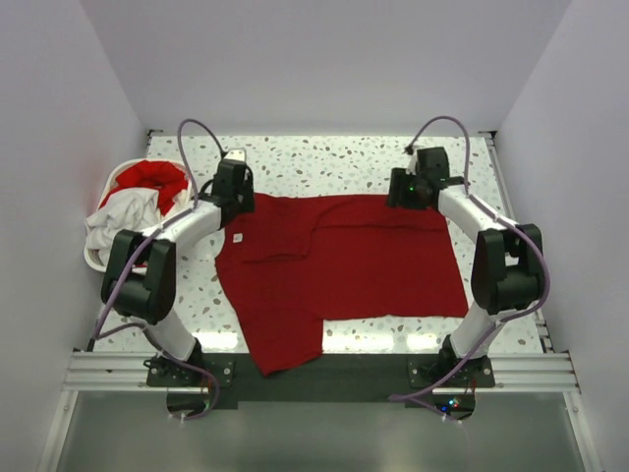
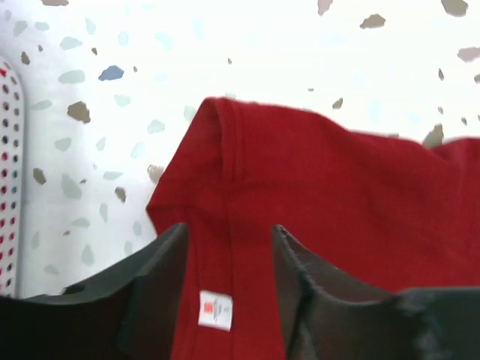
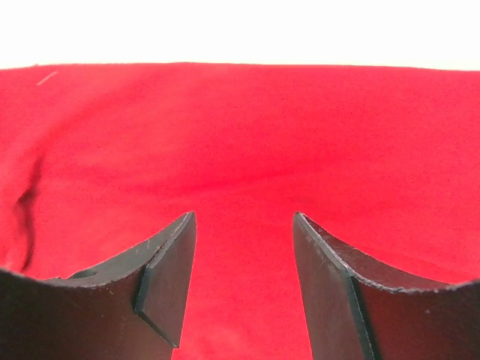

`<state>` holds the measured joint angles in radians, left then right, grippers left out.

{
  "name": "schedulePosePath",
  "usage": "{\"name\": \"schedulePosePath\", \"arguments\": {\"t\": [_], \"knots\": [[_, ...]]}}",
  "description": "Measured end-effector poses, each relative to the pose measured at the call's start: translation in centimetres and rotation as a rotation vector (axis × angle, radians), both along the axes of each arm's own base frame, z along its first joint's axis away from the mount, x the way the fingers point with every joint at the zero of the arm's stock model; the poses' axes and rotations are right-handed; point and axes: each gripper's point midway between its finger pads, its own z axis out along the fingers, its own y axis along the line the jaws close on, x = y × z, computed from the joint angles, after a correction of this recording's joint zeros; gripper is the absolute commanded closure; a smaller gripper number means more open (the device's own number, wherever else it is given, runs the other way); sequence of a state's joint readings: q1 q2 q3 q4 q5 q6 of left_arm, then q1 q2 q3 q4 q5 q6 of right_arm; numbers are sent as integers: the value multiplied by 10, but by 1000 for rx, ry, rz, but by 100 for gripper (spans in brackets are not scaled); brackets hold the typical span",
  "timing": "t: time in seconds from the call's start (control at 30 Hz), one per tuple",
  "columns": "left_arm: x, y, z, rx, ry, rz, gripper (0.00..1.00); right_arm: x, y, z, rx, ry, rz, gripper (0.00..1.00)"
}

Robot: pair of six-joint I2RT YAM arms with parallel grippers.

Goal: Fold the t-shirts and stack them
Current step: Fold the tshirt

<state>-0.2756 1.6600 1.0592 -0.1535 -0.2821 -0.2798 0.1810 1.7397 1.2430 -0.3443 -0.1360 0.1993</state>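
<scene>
The t-shirt (image 1: 364, 261) is deep red, its neck label (image 2: 215, 310) white. The table (image 1: 324, 162) is white, speckled grey and brown

The frame is filled for the most part by red cloth (image 3: 247, 135), lying smooth and flat. Its far edge is seen running straight across near the top, and beyond it a bright, washed-out white surface (image 3: 240, 30) is shown. A dark crease (image 3: 26, 202) is seen in the cloth at the left, and a small pale fleck (image 3: 46, 77) near the far edge. The right claw (image 3: 242, 221) is seen at the bottom, its two dark fingers (image 3: 169, 277) held apart, with bare cloth visible between them.
</scene>
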Motion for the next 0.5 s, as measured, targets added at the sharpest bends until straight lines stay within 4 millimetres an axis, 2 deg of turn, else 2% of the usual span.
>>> {"name": "schedulePosePath", "arguments": {"t": [0.1,0.2,0.23,0.37,0.4,0.5], "knots": [[21,-3,-12,12,10,11,59,7,-36,-5,14,19,-124,43],[31,-2,-32,25,46,19,67,13,-54,-17,35,43,-196,43],[32,0,-40,30,64,23,70,14,-59,-24,41,58,-218,43],[31,11,-67,40,128,54,72,13,-78,-59,59,147,-294,43],[32,13,-70,35,133,66,74,12,-84,-69,64,171,-316,43],[40,25,-68,18,125,101,75,26,-103,-65,107,154,-377,43]]}}
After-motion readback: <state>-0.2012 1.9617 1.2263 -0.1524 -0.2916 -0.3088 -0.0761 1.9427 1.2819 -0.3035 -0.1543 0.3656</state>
